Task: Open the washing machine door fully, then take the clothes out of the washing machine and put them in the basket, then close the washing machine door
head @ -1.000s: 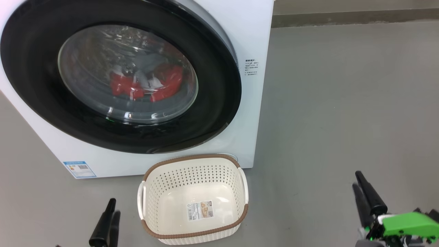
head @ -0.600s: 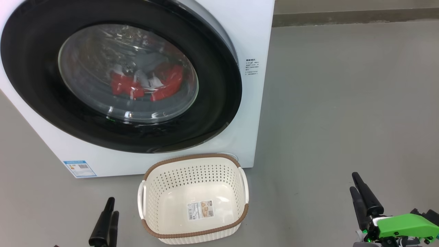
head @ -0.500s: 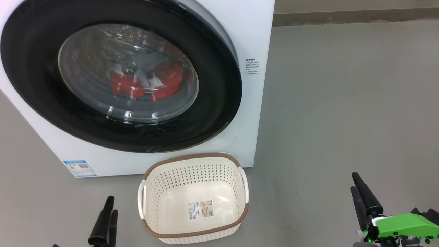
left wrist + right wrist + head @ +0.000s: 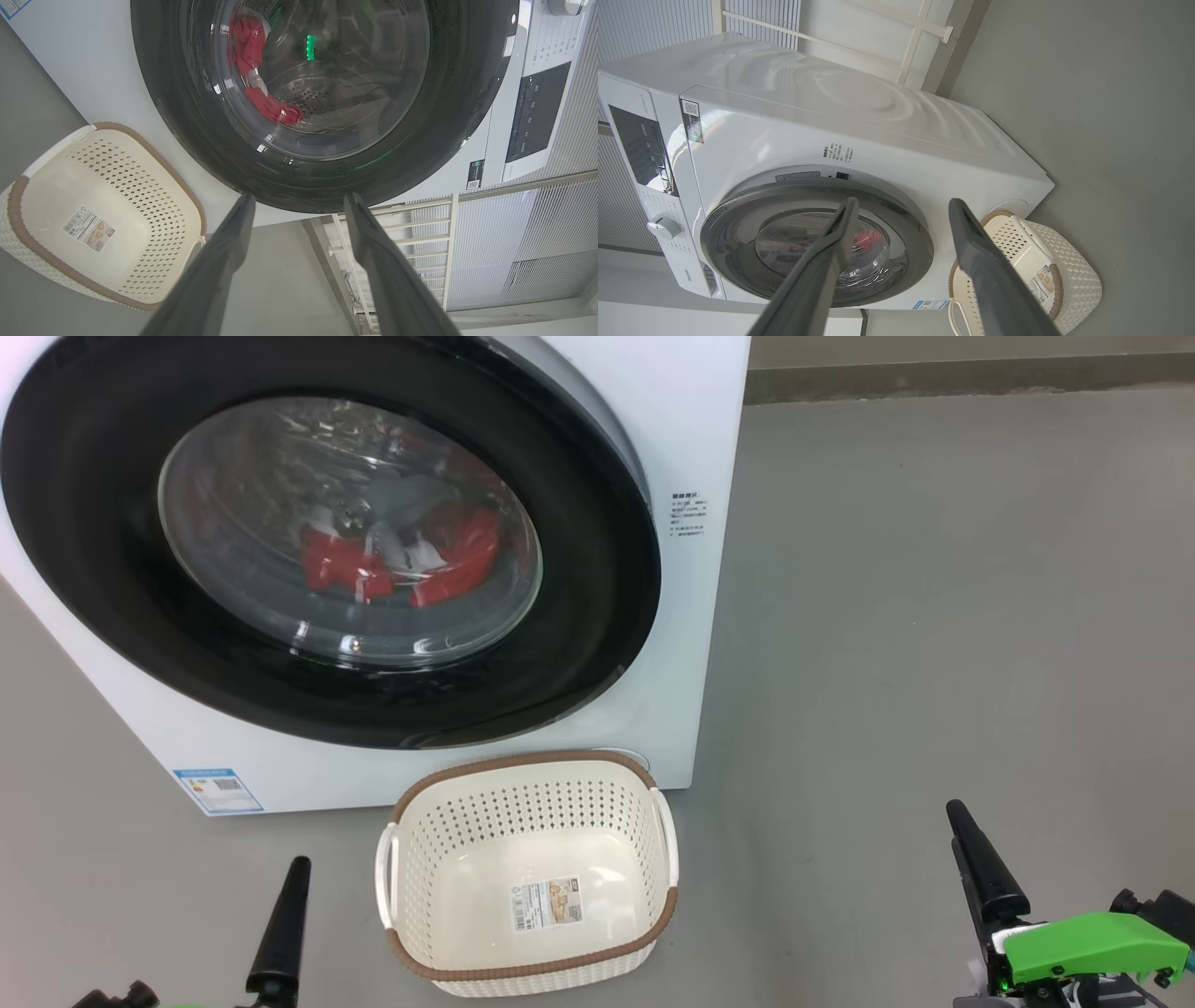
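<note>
The white washing machine (image 4: 695, 429) stands on the floor at upper left. Its door (image 4: 588, 616), with a black rim and bulging glass, stands slightly ajar. Red, white and grey clothes (image 4: 448, 560) show through the glass inside the drum, and again as clothes (image 4: 261, 100) in the left wrist view. The cream basket (image 4: 523, 762) sits empty on the floor just in front of the machine. My left gripper (image 4: 299, 870) hovers left of the basket, and my right gripper (image 4: 958, 817) well to its right. Left gripper (image 4: 299, 198) and right gripper (image 4: 902, 201) both stand open, holding nothing.
Grey floor (image 4: 934, 616) stretches to the right of the machine up to a wall skirting (image 4: 971, 378). The machine's control panel (image 4: 642, 149) and knob (image 4: 663, 227) are at its top. A white slatted rail (image 4: 402, 252) stands beside the machine.
Both grippers have spread their fingers wider. The right gripper has stayed almost in place. Door, clothes and basket have not moved.
</note>
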`<state>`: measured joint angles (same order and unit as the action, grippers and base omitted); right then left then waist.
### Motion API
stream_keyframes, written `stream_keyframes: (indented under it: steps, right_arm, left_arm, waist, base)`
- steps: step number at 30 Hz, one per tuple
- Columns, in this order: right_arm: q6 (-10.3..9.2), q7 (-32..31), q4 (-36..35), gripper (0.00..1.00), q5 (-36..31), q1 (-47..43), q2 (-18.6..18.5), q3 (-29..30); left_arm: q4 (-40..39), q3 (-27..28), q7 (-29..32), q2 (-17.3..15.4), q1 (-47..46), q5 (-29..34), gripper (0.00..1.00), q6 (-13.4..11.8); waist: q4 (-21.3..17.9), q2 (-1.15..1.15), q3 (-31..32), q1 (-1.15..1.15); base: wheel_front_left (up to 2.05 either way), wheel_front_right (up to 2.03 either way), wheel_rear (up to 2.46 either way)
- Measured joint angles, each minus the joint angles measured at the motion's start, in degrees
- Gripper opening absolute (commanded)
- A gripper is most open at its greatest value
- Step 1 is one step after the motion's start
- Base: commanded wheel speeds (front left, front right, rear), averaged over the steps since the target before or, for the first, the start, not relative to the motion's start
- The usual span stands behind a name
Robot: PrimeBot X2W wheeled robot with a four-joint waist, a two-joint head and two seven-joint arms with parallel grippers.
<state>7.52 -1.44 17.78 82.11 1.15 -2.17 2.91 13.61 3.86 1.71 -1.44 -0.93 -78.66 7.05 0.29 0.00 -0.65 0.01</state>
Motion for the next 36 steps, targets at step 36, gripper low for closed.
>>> stream_keyframes:
  steps: [36]
  right_arm:
    - [0.00, 5.82, -0.65, 1.00, -23.40, -0.02, -3.04, -5.65]
  left_arm:
    - [-6.12, -2.69, -5.93, -0.10, 3.09, 32.04, 1.00, -2.75]
  waist:
    - [0.37, 0.00, -0.45, 0.00]
  base:
    - [0.00, 0.00, 0.00]
